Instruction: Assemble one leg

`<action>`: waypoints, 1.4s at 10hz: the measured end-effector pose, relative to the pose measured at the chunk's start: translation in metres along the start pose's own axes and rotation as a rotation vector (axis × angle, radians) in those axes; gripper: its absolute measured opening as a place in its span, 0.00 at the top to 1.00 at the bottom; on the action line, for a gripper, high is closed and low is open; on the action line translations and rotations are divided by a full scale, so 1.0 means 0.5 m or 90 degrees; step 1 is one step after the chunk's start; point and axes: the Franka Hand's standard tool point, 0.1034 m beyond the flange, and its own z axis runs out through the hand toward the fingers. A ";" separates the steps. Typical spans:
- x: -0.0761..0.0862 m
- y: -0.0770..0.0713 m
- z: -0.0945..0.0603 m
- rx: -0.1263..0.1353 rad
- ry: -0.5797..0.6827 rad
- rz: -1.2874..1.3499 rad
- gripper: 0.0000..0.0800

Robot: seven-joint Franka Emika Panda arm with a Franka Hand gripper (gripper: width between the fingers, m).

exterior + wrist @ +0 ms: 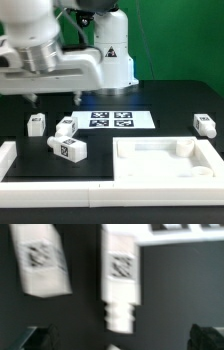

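Several white tagged legs lie on the black table. In the exterior view two lie at the left (36, 124) (66, 128), one lies nearer the front (68, 150), and one lies at the far right (204, 124). My gripper (54, 97) hangs open and empty above the left legs. In the wrist view one leg (122, 274) lies centred between my open fingers (40, 339), its threaded end towards them. A second leg (45, 263) lies beside it. Neither finger touches a leg.
The large white rimmed panel (165, 160) lies at the front right. The marker board (110, 120) lies behind the legs and shows in the wrist view (185, 232). A white rim piece (8, 155) sits at the exterior view's front left.
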 end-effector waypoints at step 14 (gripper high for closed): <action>-0.015 0.108 0.089 -0.013 -0.251 -0.021 0.19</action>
